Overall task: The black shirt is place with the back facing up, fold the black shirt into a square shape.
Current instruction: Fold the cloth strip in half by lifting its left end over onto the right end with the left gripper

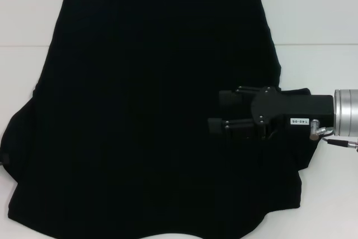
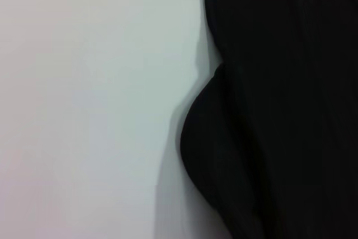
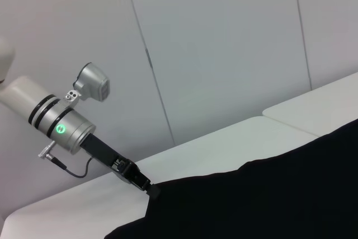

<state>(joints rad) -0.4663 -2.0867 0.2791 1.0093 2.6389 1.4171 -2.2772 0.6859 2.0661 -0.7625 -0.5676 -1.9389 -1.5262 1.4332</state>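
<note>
- Near edge: neck and shoulder end of the black shirt (image 1: 145,121), wavy and uneven along the front, spread flat on the white table (image 1: 313,15).
- At 8 o'clock: a soft rounded bulge of cloth at the shirt's left side, lying on the bare table top.
- At 4 o'clock: right gripper (image 1: 219,112), reaching in from the right, well above the shirt's right side. Two black fingers (image 1: 228,98) pointing toward the middle, set apart with a gap between them, nothing held.
- Middle: plain dark cloth, smooth, no letters showing.
- Far side, around 12 o'clock: straight bottom hem of the shirt, narrower than the near part.
- Seen from the right wrist view: left gripper (image 3: 150,191) down at the shirt's edge, tip touching the cloth (image 3: 268,200). Cannot tell whether open or closed.
- Behind all: a pale grey wall (image 3: 224,54) with thin lines.
</note>
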